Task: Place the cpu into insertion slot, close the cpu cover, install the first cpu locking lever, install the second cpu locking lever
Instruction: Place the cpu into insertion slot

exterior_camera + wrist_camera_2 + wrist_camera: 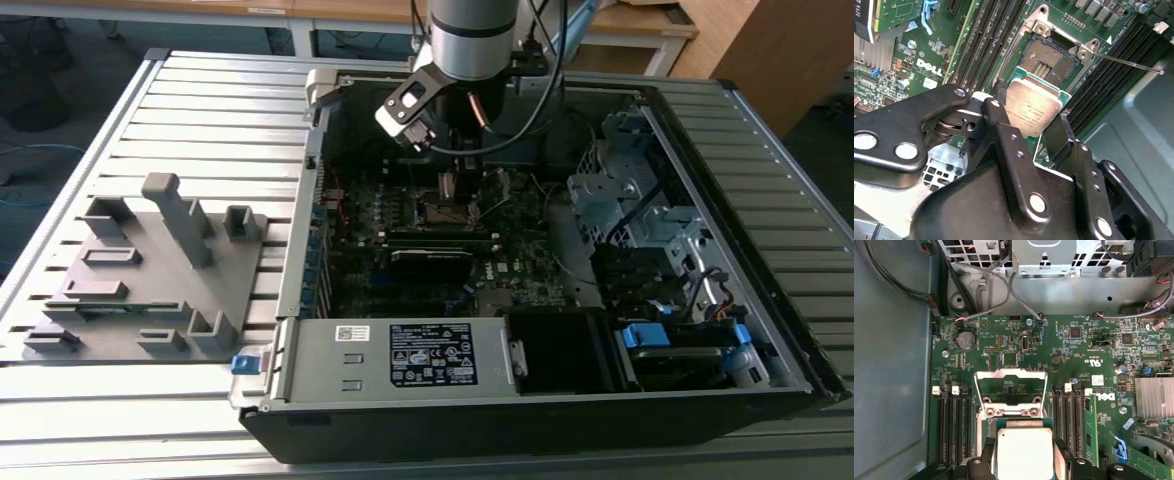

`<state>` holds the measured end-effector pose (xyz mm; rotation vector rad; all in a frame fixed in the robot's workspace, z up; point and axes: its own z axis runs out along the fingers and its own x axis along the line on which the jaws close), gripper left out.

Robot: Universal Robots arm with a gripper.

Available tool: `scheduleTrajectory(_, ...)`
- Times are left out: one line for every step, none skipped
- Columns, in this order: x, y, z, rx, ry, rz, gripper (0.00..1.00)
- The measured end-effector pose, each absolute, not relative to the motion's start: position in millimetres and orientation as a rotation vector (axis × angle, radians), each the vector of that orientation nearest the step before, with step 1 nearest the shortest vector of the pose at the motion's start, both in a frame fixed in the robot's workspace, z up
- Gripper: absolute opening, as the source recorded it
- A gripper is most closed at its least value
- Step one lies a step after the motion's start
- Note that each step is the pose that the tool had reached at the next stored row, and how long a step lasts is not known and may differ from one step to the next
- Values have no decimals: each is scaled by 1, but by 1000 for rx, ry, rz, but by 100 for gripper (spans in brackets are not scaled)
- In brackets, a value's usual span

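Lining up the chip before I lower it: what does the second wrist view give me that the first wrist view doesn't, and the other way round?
Second wrist view: the insertion slot lies open, its contact field bare, just beyond the cpu, with a thin locking lever sticking out from its corner. First wrist view: the cpu cover stands raised past the chip, plus the coin battery. Both: the cpu clamped between the fingers, with memory slots on either side.

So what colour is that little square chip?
The cpu is dull silver-grey metal with a thin green rim, clearest in the second wrist view.
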<state>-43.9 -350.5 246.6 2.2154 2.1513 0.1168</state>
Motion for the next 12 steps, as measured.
scheduleTrajectory(-44,-351,246,2215,2151,117,54)
scheduleTrajectory(-44,-351,246,2215,2151,117,54)
scheduleTrajectory(-44,-351,246,2215,2151,117,54)
scheduleTrajectory(-44,-351,246,2215,2151,117,54)
scheduleTrajectory(-44,-350,246,2215,2151,118,54)
scheduleTrajectory(-44,-350,245,2215,2151,117,54)
scheduleTrajectory(-44,-350,245,2215,2151,117,54)
scheduleTrajectory(-44,-351,245,2215,2151,117,54)
scheduleTrajectory(-44,-351,245,2215,2151,117,54)
scheduleTrajectory(-44,-351,245,2215,2151,116,54)
scheduleTrajectory(-44,-351,244,2215,2151,117,54)
scheduleTrajectory(-44,-351,244,2215,2151,117,54)
